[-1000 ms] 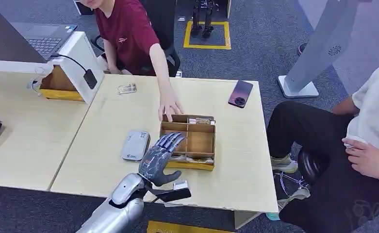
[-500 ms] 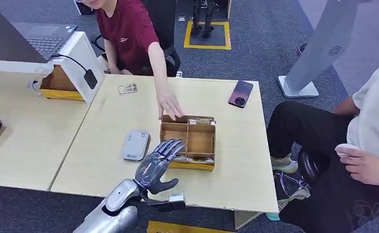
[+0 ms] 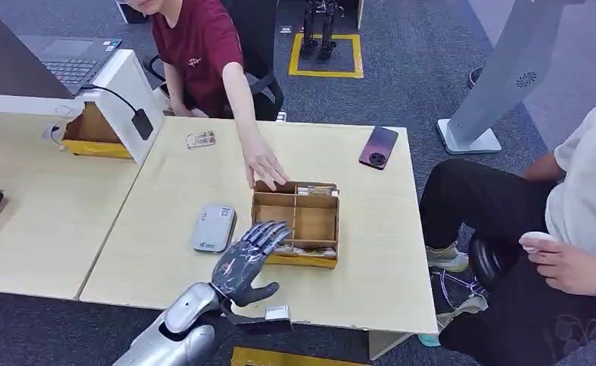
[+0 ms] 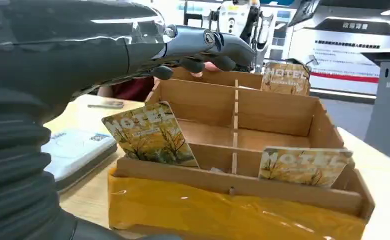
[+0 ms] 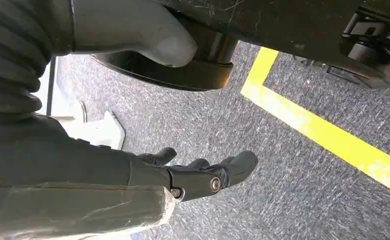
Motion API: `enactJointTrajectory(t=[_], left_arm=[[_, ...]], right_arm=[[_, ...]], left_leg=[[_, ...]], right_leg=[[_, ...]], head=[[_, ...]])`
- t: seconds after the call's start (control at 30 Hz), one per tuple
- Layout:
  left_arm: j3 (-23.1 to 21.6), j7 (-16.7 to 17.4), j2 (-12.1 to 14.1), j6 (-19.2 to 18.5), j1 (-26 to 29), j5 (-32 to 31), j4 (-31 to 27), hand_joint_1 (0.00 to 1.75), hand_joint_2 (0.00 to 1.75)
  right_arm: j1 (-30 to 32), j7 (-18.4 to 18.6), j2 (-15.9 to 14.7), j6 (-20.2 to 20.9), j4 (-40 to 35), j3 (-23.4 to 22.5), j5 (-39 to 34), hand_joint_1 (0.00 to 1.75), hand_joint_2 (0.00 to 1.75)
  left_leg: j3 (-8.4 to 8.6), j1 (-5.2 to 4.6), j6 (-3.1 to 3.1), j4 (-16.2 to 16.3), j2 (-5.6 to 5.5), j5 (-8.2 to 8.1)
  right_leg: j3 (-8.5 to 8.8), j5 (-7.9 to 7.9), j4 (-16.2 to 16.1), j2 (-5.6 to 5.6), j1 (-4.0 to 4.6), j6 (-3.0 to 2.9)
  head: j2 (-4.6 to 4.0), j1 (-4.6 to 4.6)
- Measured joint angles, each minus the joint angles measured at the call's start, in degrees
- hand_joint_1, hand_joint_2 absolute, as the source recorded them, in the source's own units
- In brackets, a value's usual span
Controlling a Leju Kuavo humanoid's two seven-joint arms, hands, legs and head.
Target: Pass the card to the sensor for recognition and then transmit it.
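Hotel cards propped upright in the near compartments of the divided wooden box, grey sensor just beside it on the table. Left hand hovering over the box's near corner, fingers spread, grasping nothing. A person's hand resting at the box's far rim, dark phone well apart; right hand hanging loose and empty over the carpet.

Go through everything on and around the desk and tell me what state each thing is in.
Left hand: open, fingers spread above the box's near edge, holding nothing.
Right hand: empty, hanging over the floor.
Divided box: open-topped, upright on the table.
Hotel cards: standing tilted in the box.
Sensor: flat beside the box.
Phone: face down.
Laptop: open.
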Motion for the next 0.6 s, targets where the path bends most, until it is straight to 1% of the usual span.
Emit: enactJointTrajectory(t=[0.13,0.2,0.23,0.43,0.6], left_arm=[[0.00,5.38,0.11,3.56,-0.28,-6.27,0.13,0.00,1.75],[0.07,7.56,0.13,3.85,-1.09,-7.41,0.79,0.00,1.75],[0.22,8.00,0.13,3.71,-1.60,-7.54,1.42,0.00,1.75],[0.94,7.89,-0.02,3.69,-2.77,-7.93,4.11,0.00,1.75],[2.06,10.40,-0.66,5.40,-4.16,-9.90,6.12,0.00,1.75]], right_arm=[[-0.02,0.22,0.00,0.02,0.00,-0.20,0.22,0.00,1.75],[-0.04,0.28,0.00,0.02,0.00,-0.33,0.24,0.00,1.75],[-0.04,0.35,0.00,0.00,0.00,-0.35,0.28,0.00,1.75],[-0.04,0.48,0.00,0.00,0.00,-0.50,0.39,0.00,1.75],[-0.07,0.65,0.00,0.00,0.00,-0.63,0.59,0.00,1.75]], left_leg=[[0.00,0.00,0.00,0.00,-0.01,0.00],[0.00,0.00,0.00,0.00,-0.01,0.00],[0.00,0.00,0.00,0.00,0.00,0.00],[0.01,0.00,0.00,0.00,0.00,0.00],[0.00,0.00,0.00,0.00,-0.02,0.00]], right_leg=[[0.00,0.00,0.00,0.00,0.00,0.00],[0.00,0.00,0.00,0.00,0.00,0.00],[0.00,0.00,0.00,-0.01,0.00,0.00],[0.00,0.00,0.00,0.00,0.00,0.00],[0.00,0.00,0.00,-0.01,0.00,0.00]], head=[[0.00,0.00],[0.00,0.00],[0.00,0.00],[0.00,0.00],[0.00,0.00]])
